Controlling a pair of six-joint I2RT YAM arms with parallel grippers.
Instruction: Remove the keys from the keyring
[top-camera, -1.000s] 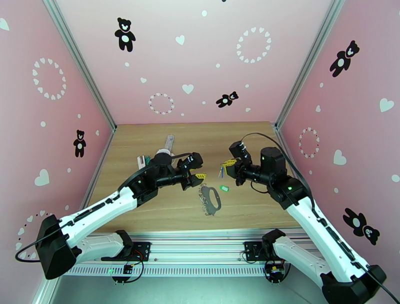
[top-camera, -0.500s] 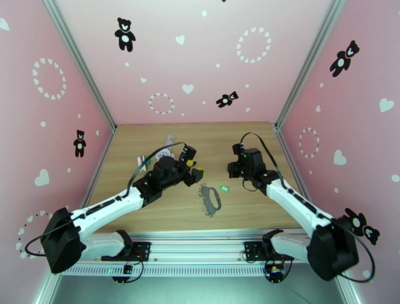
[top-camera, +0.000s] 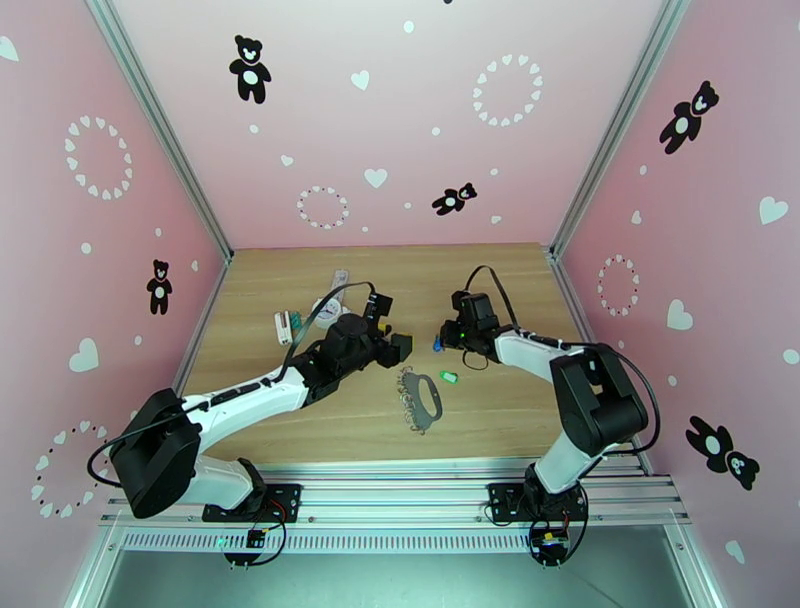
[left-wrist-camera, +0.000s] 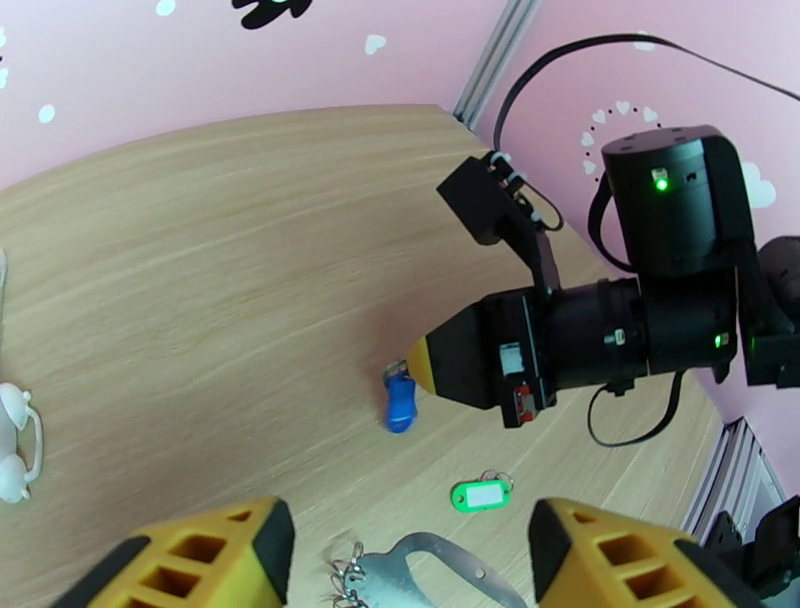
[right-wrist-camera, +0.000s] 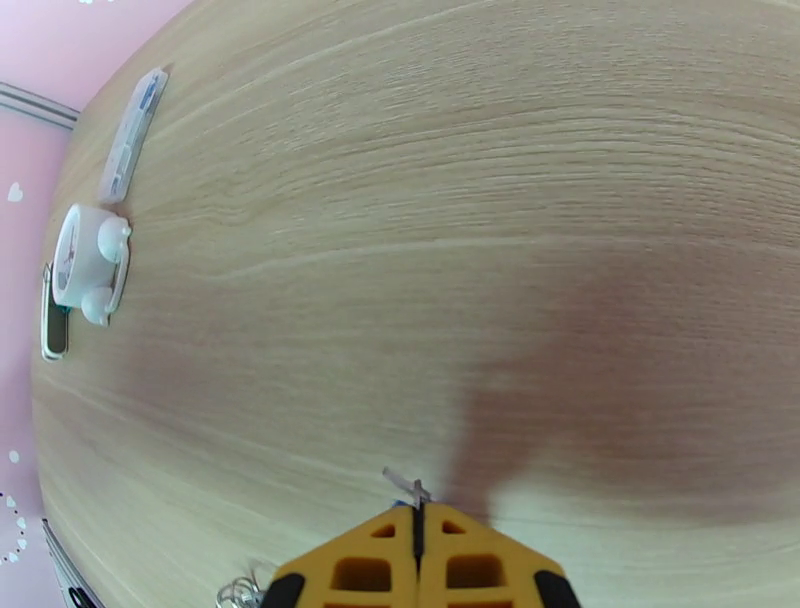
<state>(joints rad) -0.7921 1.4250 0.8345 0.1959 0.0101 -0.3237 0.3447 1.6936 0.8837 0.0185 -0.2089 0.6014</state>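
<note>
The keyring (top-camera: 423, 398), a dark oval loop with silvery links along its left side, lies flat on the wooden table (top-camera: 300, 400); its upper end shows between my left fingers (left-wrist-camera: 425, 565). My left gripper (top-camera: 392, 338) hovers open just up-left of it with nothing between its yellow fingertips (left-wrist-camera: 205, 550). My right gripper (top-camera: 444, 338) is shut on the small metal end of the blue key (left-wrist-camera: 400, 402), which hangs off its tip (left-wrist-camera: 420, 362) close to the table. That silvery end pokes out past my shut right gripper (right-wrist-camera: 418, 545). The green key (top-camera: 449, 377) lies loose on the wood beside the loop.
A round white dial-faced object (right-wrist-camera: 85, 262) sits at the back left, with a small white-and-green block (top-camera: 286, 324) beside it and a flat pale strip (right-wrist-camera: 130, 140) behind it. Pink walls close the table's left, right and far sides.
My left gripper has opened wider and drawn up and back from the keyring. The right arm has folded low over the table, its shut gripper still at the blue key.
</note>
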